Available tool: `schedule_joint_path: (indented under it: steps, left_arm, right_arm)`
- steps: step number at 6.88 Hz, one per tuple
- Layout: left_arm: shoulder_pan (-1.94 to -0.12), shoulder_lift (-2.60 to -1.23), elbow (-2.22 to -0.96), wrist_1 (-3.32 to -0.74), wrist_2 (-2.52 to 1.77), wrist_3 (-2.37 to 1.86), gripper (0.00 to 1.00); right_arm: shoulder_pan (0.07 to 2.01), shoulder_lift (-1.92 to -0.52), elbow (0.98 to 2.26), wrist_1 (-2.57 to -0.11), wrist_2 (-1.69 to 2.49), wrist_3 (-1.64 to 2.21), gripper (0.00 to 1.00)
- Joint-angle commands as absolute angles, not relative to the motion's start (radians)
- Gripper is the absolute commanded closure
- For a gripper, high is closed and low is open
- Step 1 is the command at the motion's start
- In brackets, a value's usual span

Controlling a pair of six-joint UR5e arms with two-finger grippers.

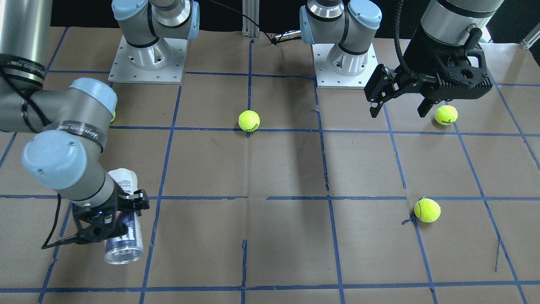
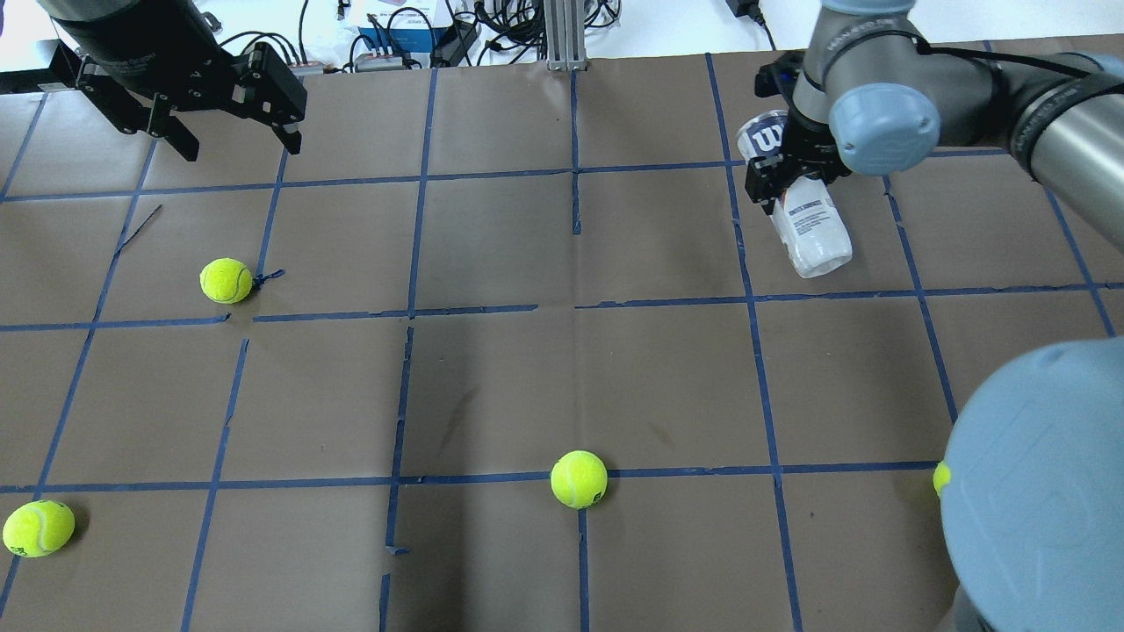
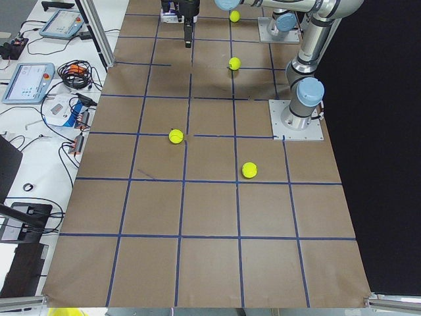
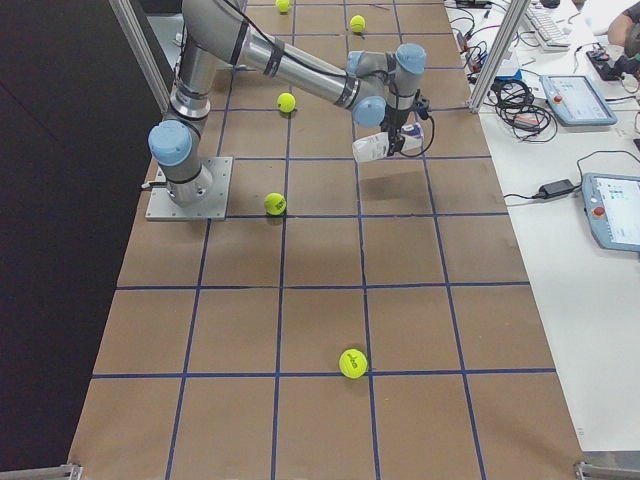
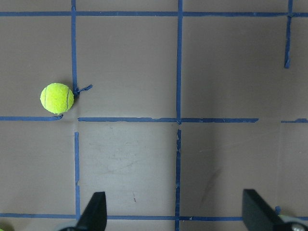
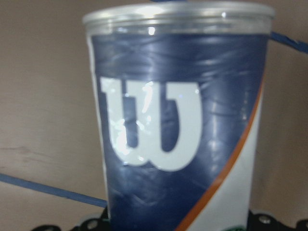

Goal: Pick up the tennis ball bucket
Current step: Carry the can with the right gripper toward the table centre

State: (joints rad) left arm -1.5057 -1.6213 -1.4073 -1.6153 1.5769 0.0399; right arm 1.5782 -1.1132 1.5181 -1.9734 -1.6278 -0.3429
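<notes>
The tennis ball bucket [image 2: 806,226] is a clear can with a white-and-navy label and a white "W". My right gripper [image 2: 780,174] is shut on its middle. It hangs tilted, its open silvery rim [image 1: 122,256] toward the table's far edge. In the exterior right view the bucket [image 4: 372,148] is above its own shadow, off the table. It fills the right wrist view [image 6: 178,130]. My left gripper [image 2: 241,145] is open and empty, high over the far left of the table, and it also shows in the front view [image 1: 398,110].
Yellow-green tennis balls lie loose on the brown paper with its blue tape grid: one mid-table [image 2: 579,479], one at left [image 2: 226,280], one near left [image 2: 38,527], one half hidden by my right arm [image 2: 941,478]. Both arm bases stand at the robot's edge [image 1: 145,63].
</notes>
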Motion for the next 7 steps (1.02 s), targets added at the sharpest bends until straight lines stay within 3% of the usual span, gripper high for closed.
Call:
schedule_joint_path:
  steps: [1,7]
  left_arm:
    - [-1.503,-1.621,-1.407,-1.615,1.577,0.04,0.0]
    - [-1.503,-1.621,-1.407,-1.615,1.577,0.04,0.0]
  right_arm:
    - [1.738,-1.082,1.419,-1.974,-1.635,-0.467,0.29]
    - [1.867,-0.987,1.382,-2.169,-1.598,-0.898,0.29]
